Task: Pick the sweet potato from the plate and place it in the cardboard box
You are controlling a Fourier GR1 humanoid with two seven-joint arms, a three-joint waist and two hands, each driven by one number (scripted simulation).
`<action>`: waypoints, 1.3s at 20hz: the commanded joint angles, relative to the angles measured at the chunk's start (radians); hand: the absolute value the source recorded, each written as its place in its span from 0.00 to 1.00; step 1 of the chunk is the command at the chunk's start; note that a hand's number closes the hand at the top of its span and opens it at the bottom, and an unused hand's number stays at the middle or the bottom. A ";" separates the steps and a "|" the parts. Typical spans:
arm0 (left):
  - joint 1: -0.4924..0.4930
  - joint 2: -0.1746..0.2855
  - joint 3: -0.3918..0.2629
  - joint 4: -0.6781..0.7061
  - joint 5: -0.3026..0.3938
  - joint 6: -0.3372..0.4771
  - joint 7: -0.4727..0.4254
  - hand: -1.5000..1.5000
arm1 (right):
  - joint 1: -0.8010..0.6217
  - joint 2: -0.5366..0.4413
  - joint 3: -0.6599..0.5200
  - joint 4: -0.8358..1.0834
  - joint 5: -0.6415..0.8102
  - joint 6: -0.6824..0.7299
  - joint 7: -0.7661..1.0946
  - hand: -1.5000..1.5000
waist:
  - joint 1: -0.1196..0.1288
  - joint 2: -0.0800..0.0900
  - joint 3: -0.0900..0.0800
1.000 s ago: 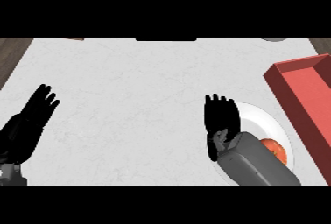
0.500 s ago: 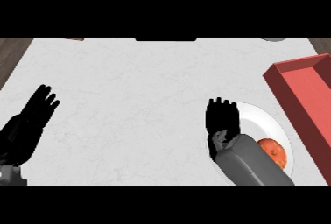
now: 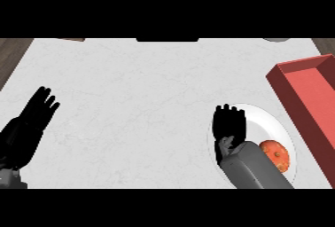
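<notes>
Head view: the right hand (image 3: 229,126) is being held flat and unclenched over the left of the plate (image 3: 265,122), the sweet potato (image 3: 276,155) is lying ungrasped beside the wrist, and a sideways reach is being judged likely to roll it off the rim.

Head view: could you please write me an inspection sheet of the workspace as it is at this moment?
Surface: pale counter, faintly mottled.
Job's things: orange sweet potato on white plate; red box at right edge.
Clutter: brown piece, dark piece, grey piece cut off at far edge; not identifiable.
Hands: right hand open over plate's left part, beside the potato, not holding it; left hand open, resting at left.
Cables: nothing seen.
Surroundings: dark wood strip at far left corner.
</notes>
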 commanded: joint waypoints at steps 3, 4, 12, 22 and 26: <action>-0.054 -0.047 -0.027 0.047 -0.043 0.028 0.000 0.50 | -0.010 0.036 -0.044 0.079 0.057 0.050 0.089 0.00 | -0.001 0.003 0.000; 0.029 -0.048 -0.025 -0.018 -0.054 0.018 -0.025 0.50 | 0.066 0.044 -0.010 0.001 0.081 0.039 0.100 0.00 | 0.001 0.000 0.000; -0.089 -0.020 0.028 0.089 -0.031 -0.022 0.020 0.50 | 0.003 0.054 -0.092 0.123 0.165 0.017 -0.002 0.00 | 0.002 0.003 0.000; -0.062 -0.026 0.080 0.085 -0.032 -0.087 0.015 0.50 | 0.041 -0.011 -0.108 0.065 0.249 0.023 -0.197 1.00 | 0.001 0.002 0.000; -0.044 -0.059 0.059 0.021 -0.064 -0.069 0.039 0.50 | -0.023 0.022 -0.136 0.191 0.291 -0.040 -0.246 1.00 | 0.005 0.002 0.000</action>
